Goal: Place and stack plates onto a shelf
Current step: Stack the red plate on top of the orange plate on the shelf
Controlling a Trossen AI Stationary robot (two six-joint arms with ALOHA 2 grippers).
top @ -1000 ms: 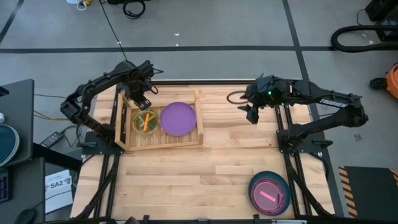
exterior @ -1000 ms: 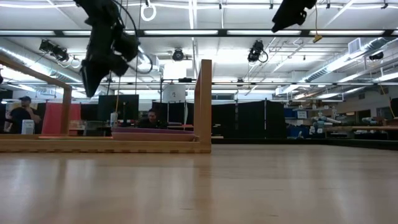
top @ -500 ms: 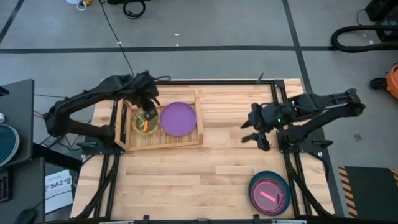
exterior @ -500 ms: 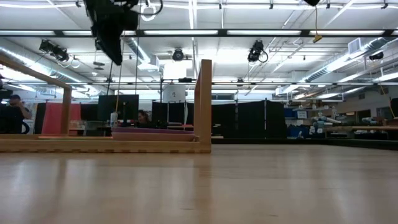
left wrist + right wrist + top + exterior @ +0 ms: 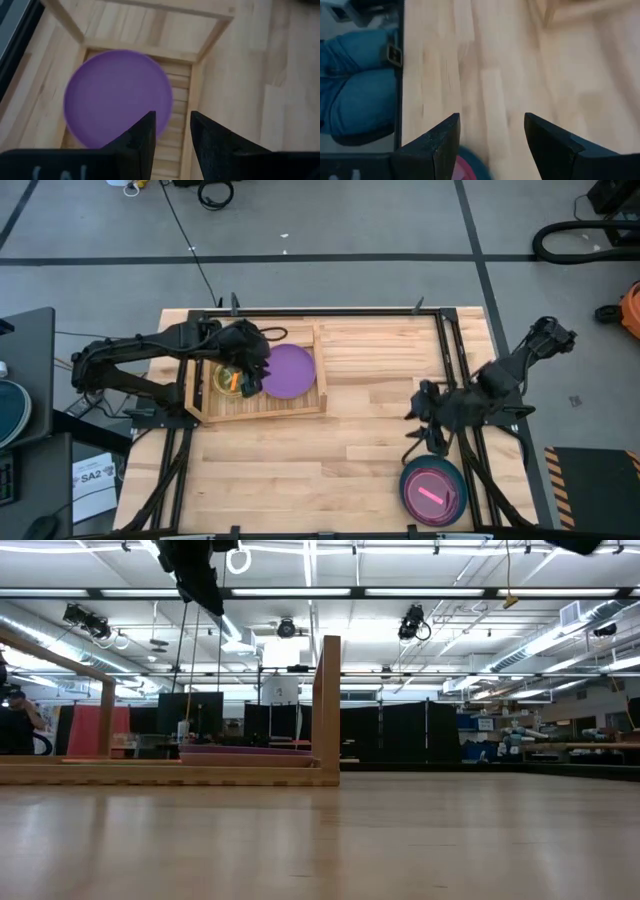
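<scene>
The shelf (image 5: 262, 412) is a light slatted tray on the table's far left part. In it, a purple plate (image 5: 288, 370) lies flat on the slats beside a green plate (image 5: 225, 377) that has something orange on it. My left gripper (image 5: 253, 366) hovers open over the shelf between these two, and its wrist view shows the purple plate (image 5: 117, 97) below. A pink plate (image 5: 432, 492) lies on a dark teal plate (image 5: 455, 470) at the table's near right corner. My right gripper (image 5: 425, 425) is open in the air just far of that stack.
The shelf's raised rails (image 5: 200, 55) and corner post (image 5: 327, 705) stand around the plates. Bare plank tabletop (image 5: 300, 470) spans the middle and near left. A person's legs in blue jeans (image 5: 355, 95) show beside the table's edge, and another person (image 5: 15, 720) stands far behind.
My left gripper has moved from the shelf's far left rail toward the right, over the gap between the green and purple plates, and has risen. My right gripper has swung from the table's far right part toward the near edge and the pink-and-teal stack.
</scene>
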